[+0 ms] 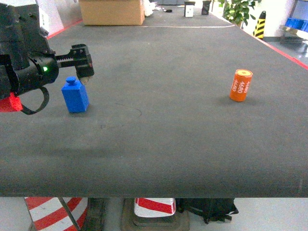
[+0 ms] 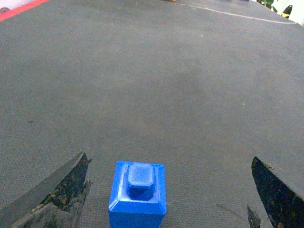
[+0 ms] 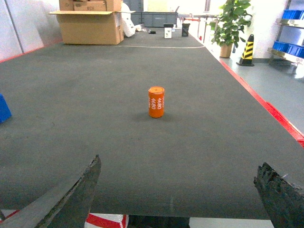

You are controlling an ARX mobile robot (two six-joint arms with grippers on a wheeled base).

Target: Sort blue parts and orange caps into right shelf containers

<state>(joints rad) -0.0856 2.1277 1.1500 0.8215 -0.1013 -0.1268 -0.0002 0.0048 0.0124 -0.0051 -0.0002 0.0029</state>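
A blue part point(image 1: 75, 95), a small block with a knob on top, stands on the dark mat at the left. My left gripper point(image 1: 83, 67) hangs just above and behind it. In the left wrist view the blue part point(image 2: 137, 194) lies between the wide-open fingers point(image 2: 66, 183), nearer the left one and touching neither. One orange cap point(image 1: 241, 85) printed "4680" stands upright at the right. My right gripper point(image 3: 178, 190) is open and empty at the mat's front edge, with the orange cap point(image 3: 156, 101) well ahead of it. Blue shelf containers point(image 3: 290, 14) show far right.
The mat's right edge has a red border point(image 3: 266, 107). A cardboard box point(image 1: 111, 11) sits at the far end. A potted plant point(image 3: 230, 23) and a yellow-black bollard point(image 1: 260, 24) stand beyond the right side. Red-white barriers point(image 1: 154, 207) lie below the front edge.
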